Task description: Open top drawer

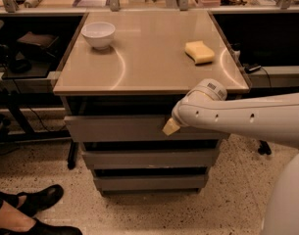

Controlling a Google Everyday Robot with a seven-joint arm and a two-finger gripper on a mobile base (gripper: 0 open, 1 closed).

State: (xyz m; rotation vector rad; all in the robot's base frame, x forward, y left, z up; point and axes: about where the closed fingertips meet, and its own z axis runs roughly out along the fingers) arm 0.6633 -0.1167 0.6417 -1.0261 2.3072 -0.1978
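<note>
**Drawer unit: three grey drawers, one gripper**

Top drawer (114, 129): one, plain grey, handle-less, widest of the three, directly under the table (139, 67) edge. Gripper (171, 127): one, at that front's right part; grip state cannot be told. On the table: one white bowl (98, 35), one yellow sponge (199, 52).

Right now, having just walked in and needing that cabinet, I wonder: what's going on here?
The robot's arm reaches in from the right, its gripper at the front of the top drawer, just under the tabletop's edge. None of the drawer's inside shows yet. A white bowl and a yellow sponge sit on top.
</note>
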